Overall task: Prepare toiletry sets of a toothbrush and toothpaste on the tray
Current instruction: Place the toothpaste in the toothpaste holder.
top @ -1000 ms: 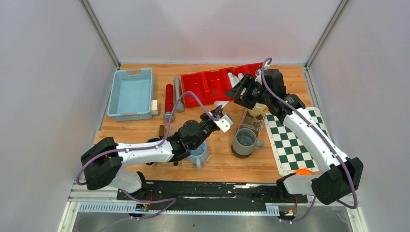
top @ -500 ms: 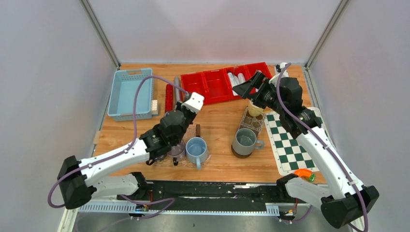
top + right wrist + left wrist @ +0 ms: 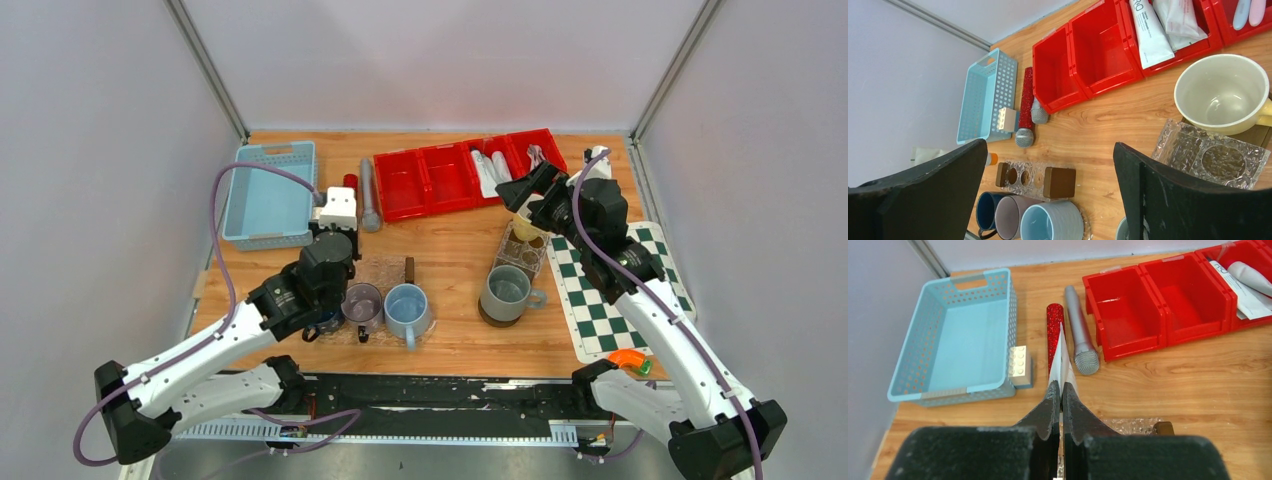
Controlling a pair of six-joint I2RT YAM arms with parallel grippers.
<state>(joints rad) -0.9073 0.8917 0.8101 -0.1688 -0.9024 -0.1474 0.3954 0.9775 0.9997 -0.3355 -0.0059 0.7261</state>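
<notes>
My left gripper [image 3: 1061, 385] is shut on a toothpaste [image 3: 1060, 357], a flat white tube seen edge-on that sticks out past the fingertips. From above, that gripper [image 3: 333, 228] hovers between the blue basket and the red tray [image 3: 402, 180], with the toothpaste [image 3: 337, 210] at its tip. More toothpaste tubes [image 3: 1148, 32] lie in the tray's third compartment, and pale toothbrushes [image 3: 1243, 12] lie in the rightmost one. My right gripper [image 3: 1050, 145] is wide open and holds nothing. It hangs just off the tray's right front corner [image 3: 527, 183].
A pale blue basket [image 3: 268, 190] stands at the back left, a small studded block [image 3: 1018, 365] beside it. A red glitter microphone [image 3: 1054, 325] and a grey microphone [image 3: 1080, 335] lie ahead of my left fingers. Mugs [image 3: 405, 305], a cream cup [image 3: 1220, 92], glass holders and a checkered mat [image 3: 610, 290] fill the near side.
My left arm swung left from the tray's front to the microphones, still gripping the tube. My right gripper opened wide and drew back a little from the tray.
</notes>
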